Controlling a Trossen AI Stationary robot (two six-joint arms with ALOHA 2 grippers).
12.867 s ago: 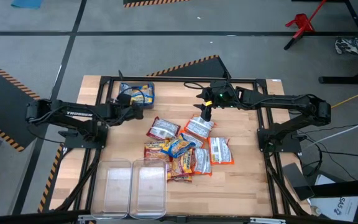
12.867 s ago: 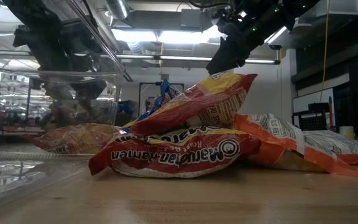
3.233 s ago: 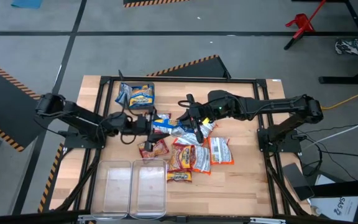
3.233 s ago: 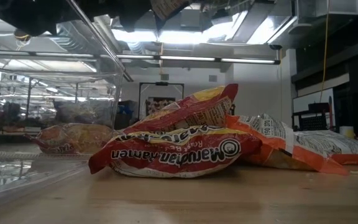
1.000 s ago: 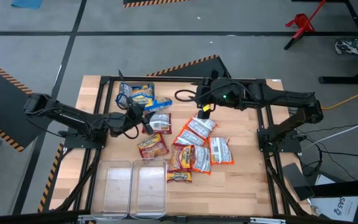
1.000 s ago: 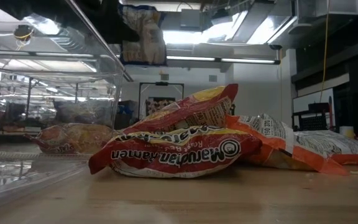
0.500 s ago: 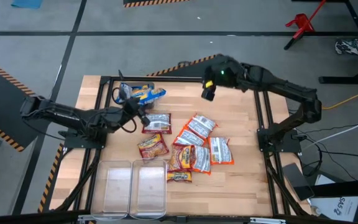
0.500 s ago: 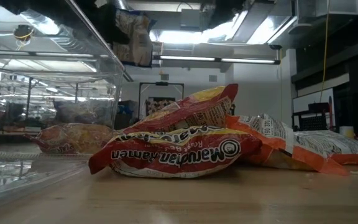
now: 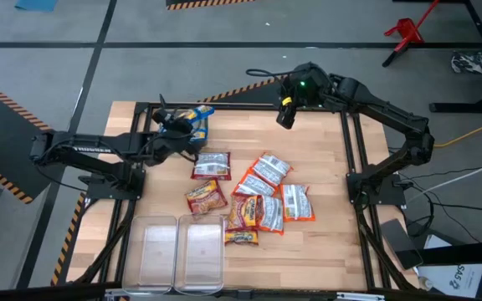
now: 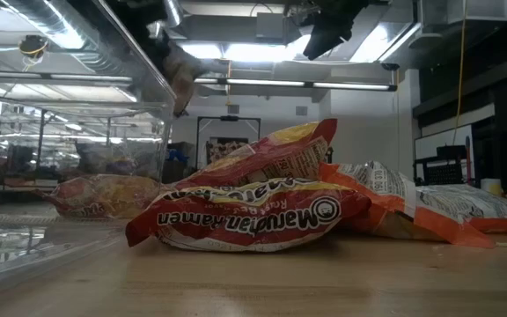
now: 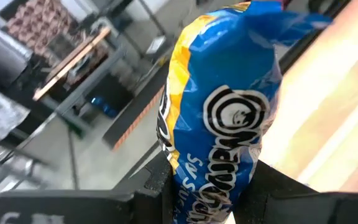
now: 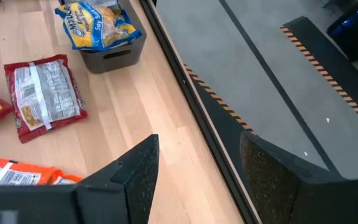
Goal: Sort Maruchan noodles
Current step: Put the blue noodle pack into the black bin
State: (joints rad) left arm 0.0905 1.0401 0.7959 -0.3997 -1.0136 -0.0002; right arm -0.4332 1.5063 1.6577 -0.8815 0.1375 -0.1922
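A blue noodle packet (image 11: pixel 219 118), clenched in the left gripper (image 9: pixel 176 125), has been carried over the grey bin (image 12: pixel 107 53) for dropping, while the right gripper (image 9: pixel 285 113), jaws parted and empty, has been lifted away.

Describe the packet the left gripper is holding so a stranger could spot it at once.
Start at the far left corner of the wooden table, where a small dark bin already holds blue-and-yellow noodles. The left gripper hangs right at that bin, shut on a blue packet. Unlike the red and orange packets lying flat mid-table, it is blue with a yellow edge and is in the air.
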